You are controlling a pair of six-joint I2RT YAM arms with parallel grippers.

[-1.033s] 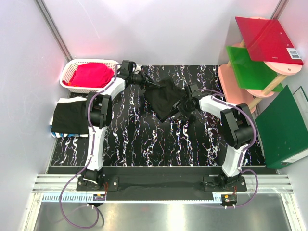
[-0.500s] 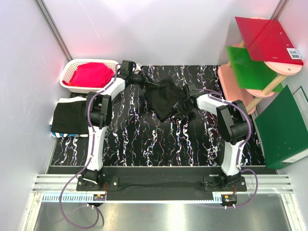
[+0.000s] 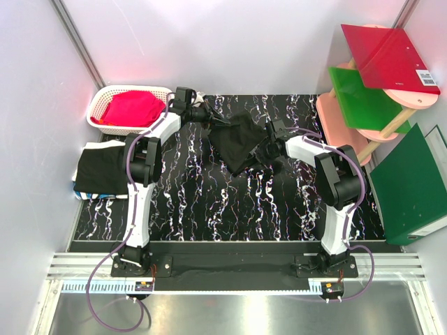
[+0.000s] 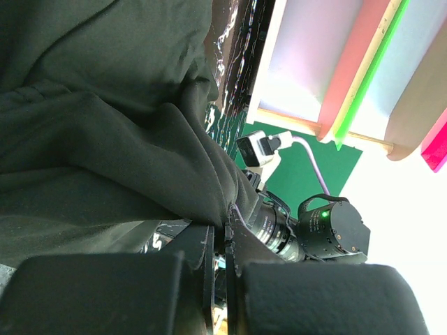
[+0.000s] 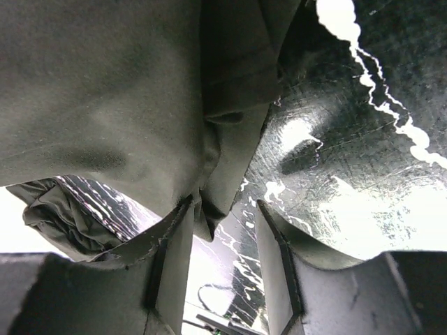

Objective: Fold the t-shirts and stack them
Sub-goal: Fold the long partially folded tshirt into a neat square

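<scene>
A black t-shirt [image 3: 237,143] hangs bunched above the marbled table [image 3: 209,202], between my two grippers. My left gripper [image 3: 211,120] is at its far left corner; in the left wrist view it [image 4: 225,227] is shut on the edge of the shirt [image 4: 105,139]. My right gripper [image 3: 265,150] is at the shirt's right side. In the right wrist view it [image 5: 227,209] is open, and a fold of the shirt [image 5: 105,91] hangs against the left finger [image 5: 174,251], with a gap beside it. A folded black t-shirt [image 3: 101,171] lies at the table's left edge.
A white basket [image 3: 101,105] holding a red cloth [image 3: 133,108] stands at the far left. A pink shelf rack [image 3: 335,115] with a red folder [image 3: 387,56] and a green folder [image 3: 363,98] stands at the right, and a green binder [image 3: 412,185] leans below it.
My right arm has shifted a little to the left, toward the shirt. The left arm and the hanging shirt have hardly moved.
</scene>
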